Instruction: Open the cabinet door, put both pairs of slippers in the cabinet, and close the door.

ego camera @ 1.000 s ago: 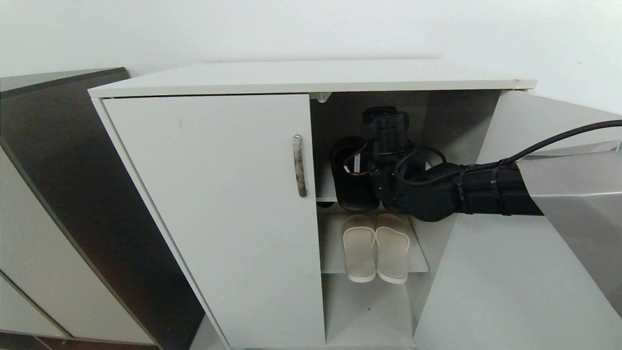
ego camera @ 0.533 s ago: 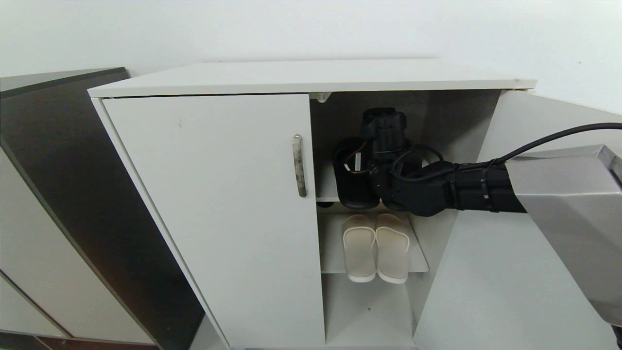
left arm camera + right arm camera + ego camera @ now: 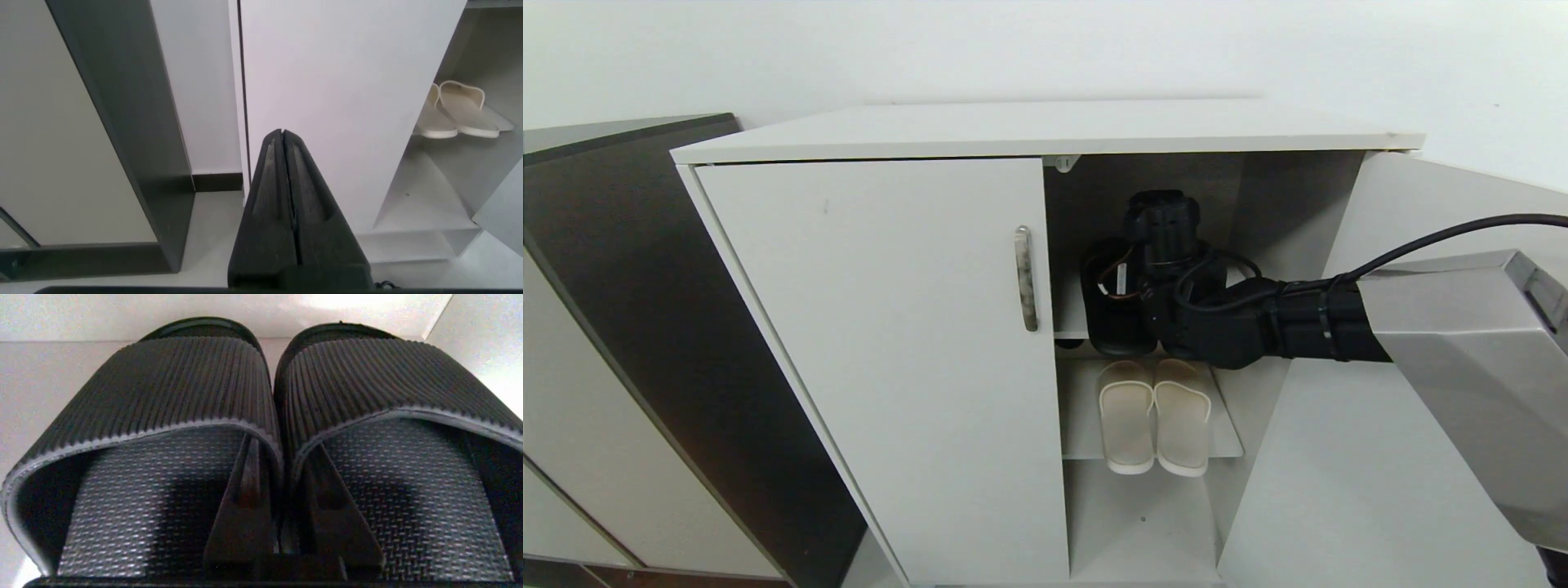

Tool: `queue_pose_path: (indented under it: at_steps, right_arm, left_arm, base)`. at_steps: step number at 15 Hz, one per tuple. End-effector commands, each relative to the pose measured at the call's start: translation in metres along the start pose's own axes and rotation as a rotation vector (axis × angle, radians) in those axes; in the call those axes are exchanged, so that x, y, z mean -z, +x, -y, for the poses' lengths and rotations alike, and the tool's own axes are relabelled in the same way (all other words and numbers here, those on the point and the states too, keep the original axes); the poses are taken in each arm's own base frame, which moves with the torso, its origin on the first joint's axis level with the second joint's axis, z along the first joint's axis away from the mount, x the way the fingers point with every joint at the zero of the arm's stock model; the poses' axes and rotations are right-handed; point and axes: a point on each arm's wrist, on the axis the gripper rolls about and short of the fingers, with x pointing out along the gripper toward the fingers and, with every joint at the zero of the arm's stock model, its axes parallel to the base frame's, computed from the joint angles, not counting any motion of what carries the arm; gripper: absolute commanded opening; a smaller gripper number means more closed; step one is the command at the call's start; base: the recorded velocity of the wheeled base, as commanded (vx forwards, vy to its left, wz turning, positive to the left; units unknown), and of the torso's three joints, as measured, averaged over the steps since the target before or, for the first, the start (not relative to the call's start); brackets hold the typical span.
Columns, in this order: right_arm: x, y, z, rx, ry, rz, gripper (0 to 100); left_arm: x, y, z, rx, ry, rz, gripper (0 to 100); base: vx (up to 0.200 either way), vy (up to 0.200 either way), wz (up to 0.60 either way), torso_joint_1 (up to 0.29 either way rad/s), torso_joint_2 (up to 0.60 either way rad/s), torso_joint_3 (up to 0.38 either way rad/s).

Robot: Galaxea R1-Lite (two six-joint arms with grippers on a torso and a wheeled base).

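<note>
Two pairs are already inside the cabinet (image 3: 1045,131). The white slippers (image 3: 1153,416) lie on the lower shelf (image 3: 1080,408). The black slippers (image 3: 1112,306) are on the upper shelf (image 3: 1068,314), at 12 o'clock from the white pair in the head view.

The right hand (image 3: 282,449) is in the upper compartment with one finger slid into each black slipper. It pinches their adjoining inner walls together, so it grips both at once.

The black pair's long axis runs from 6 to 12 o'clock, toes deep inside and heels at the shelf's front edge. The hand lies on that same line, at the 6 o'clock end. I judge the coming move to be a release and a straight pull back toward 6 o'clock, since any sideways drift could drag a slipper off the edge.

The open door (image 3: 1339,490) stands at about 4 o'clock from the pair, on the right arm's side, so that arm is nearer for closing it.

The left hand (image 3: 282,204), fingers pressed together and holding nothing, hangs low before the closed left door (image 3: 882,343).
</note>
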Motion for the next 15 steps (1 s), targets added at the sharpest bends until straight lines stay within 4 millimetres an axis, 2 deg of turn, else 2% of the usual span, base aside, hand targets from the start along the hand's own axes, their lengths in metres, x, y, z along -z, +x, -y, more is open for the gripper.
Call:
queue_pose_path:
  at_steps: [1,3,4,7,10,15]
  right_arm:
    - [0.001,0.0,0.0,0.0,-0.002,-0.002,0]
    - [0.002,0.0,-0.001,-0.003,-0.004,-0.005,0]
    - [0.002,-0.001,-0.003,-0.005,-0.005,-0.007,100]
    - [0.001,-0.005,-0.001,-0.005,-0.01,-0.012,100]
    - [-0.004,-0.028,0.002,-0.024,-0.017,-0.026,100]
    - [-0.017,-0.102,0.01,-0.106,0.015,-0.016,100]
  left_arm:
    - [0.0,0.0,0.0,-0.001,0.0,-0.001,0]
    - [0.0,0.0,0.0,-0.001,0.0,-0.001,0]
    - [0.0,0.0,0.0,-0.001,0.0,-0.001,0]
    - [0.0,0.0,0.0,-0.001,-0.002,-0.001,0]
    - [0.0,0.0,0.0,-0.001,-0.003,-0.001,0]
    - [0.0,0.0,0.0,0.001,-0.015,-0.001,0]
  base:
    - [0.0,0.0,0.0,0.0,0.0,0.0]
    - [0.0,0.0,0.0,0.0,0.0,0.0]
    - [0.0,0.0,0.0,0.0,0.0,0.0]
    - [0.0,0.0,0.0,0.0,0.0,0.0]
    - [0.0,0.0,0.0,0.0,0.0,0.0]
    - [0.0,0.0,0.0,0.0,0.0,0.0]
